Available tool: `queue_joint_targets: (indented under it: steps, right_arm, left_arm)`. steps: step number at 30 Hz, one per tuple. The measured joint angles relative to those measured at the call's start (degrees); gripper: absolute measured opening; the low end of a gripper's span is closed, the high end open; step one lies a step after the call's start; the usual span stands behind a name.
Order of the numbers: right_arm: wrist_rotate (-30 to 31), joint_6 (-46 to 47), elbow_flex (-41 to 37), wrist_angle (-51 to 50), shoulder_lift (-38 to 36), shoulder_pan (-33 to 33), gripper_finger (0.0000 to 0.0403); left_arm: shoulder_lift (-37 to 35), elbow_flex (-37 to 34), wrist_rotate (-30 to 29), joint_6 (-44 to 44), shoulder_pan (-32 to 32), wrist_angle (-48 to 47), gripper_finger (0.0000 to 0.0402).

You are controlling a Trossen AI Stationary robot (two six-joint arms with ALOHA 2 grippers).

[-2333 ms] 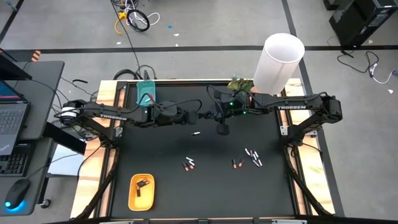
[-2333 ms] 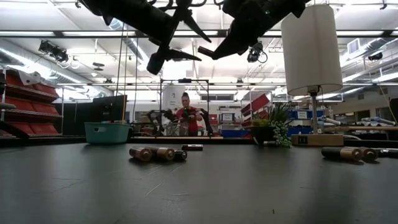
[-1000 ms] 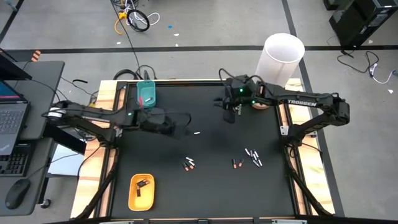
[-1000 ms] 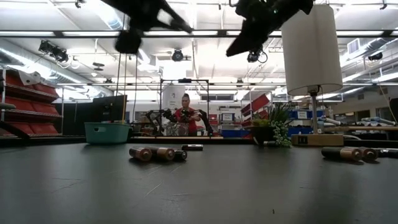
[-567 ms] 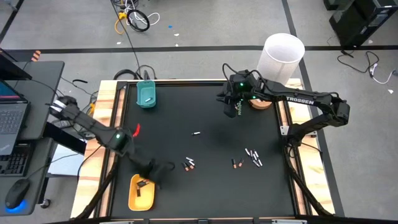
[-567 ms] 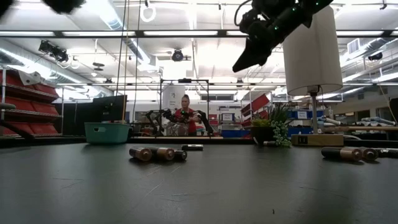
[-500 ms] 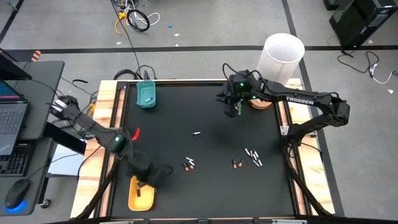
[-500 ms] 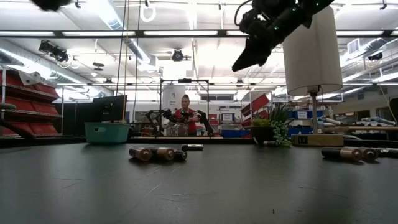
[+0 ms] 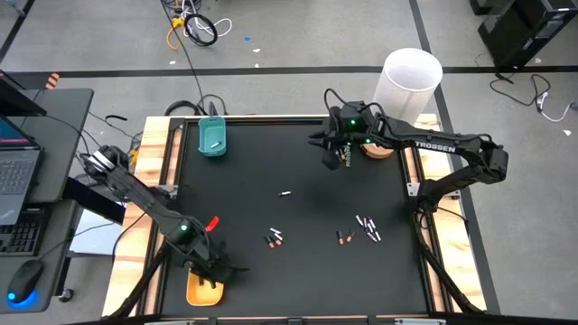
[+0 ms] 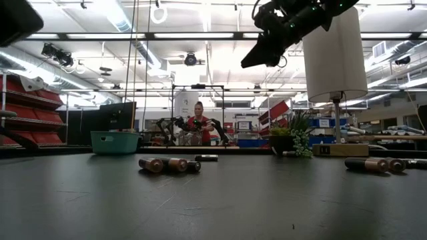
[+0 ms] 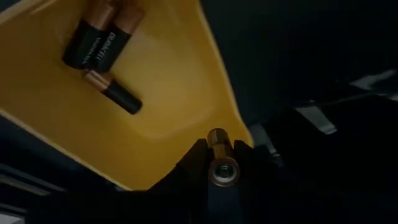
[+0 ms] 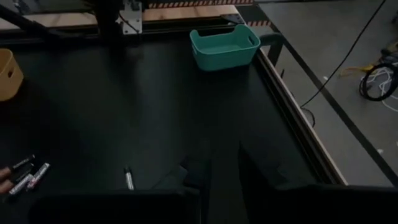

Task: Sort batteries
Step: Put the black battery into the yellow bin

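High view: left end effector point(image 9: 215, 271) sits at lower left of the frame, over the yellow tray point(image 9: 200, 291); right end effector point(image 9: 336, 158) hangs at upper centre, nothing visibly in it, near the white lamp's side of the black worktop point(image 9: 298, 199). Loose batteries point(image 9: 367, 226) lie centre-right, a pair point(image 9: 275, 238) at centre, one pale cell point(image 9: 285, 193) alone above. Low view: the right arm and a bit of the left show, top of frame, well above the cells lying on the worktop. Left wrist view: fingers pinch a dark copper-ended battery point(image 11: 220, 155) at lower centre, just at the tray's lip; three like cells point(image 11: 99, 46) already lie inside, upper left. Judgement: carry it further over the tray floor before releasing, or it may roll off the rim. Right wrist view: fingers narrow, apparently empty. Against a second ago, the left arm has swung from mid-worktop down to the yellow tray; the right has barely shifted.
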Motion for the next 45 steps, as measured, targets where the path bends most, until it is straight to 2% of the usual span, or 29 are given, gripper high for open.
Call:
queue_joint_targets:
  steps: [8, 14, 21, 28, 33, 36, 40, 45]
  right_arm:
    - [-1.81, 6.76, 0.0, 0.48, 0.0, 0.0, 0.0064]
    - [-1.81, 9.46, 0.0, 0.23, 0.0, 0.0, 0.0044]
    - [-4.47, 10.15, 0.02, -0.94, 0.0, 0.0, 0.0014]
    - [-4.7, 9.1, 0.02, -0.91, -0.1, -0.28, 0.0002]
    - [-4.57, 8.25, 0.04, -1.43, -1.64, -1.77, 0.0031]
    - [-4.48, 7.83, 0.06, -4.84, -1.69, -3.0, 0.0058]
    - [-2.64, 5.44, 0.09, -11.72, -0.04, -4.36, 0.009]
    - [-1.15, -1.02, 0.02, -19.76, 3.45, -6.3, 0.0119]
  left_arm:
    - [5.59, -0.04, 1.89, 4.21, -0.5, 0.26, 0.0079]
    - [7.75, -0.07, 2.28, 5.25, -0.5, -0.33, 0.0086]
    - [7.87, -0.07, 2.49, 5.25, -0.48, -0.14, 0.0136]
    - [6.62, -0.03, 6.35, 5.45, -0.45, 0.85, 0.0173]
    - [2.59, 2.3, 3.32, 5.44, 0.98, 1.65, 0.0169]
    - [0.19, 3.1, 1.17, 7.04, 2.72, 5.51, 0.0167]
    - [-1.61, 3.5, -2.88, 12.35, 6.33, 15.06, 0.0167]
    - [-1.83, 3.43, -8.08, 19.66, 12.07, 18.45, 0.0167]
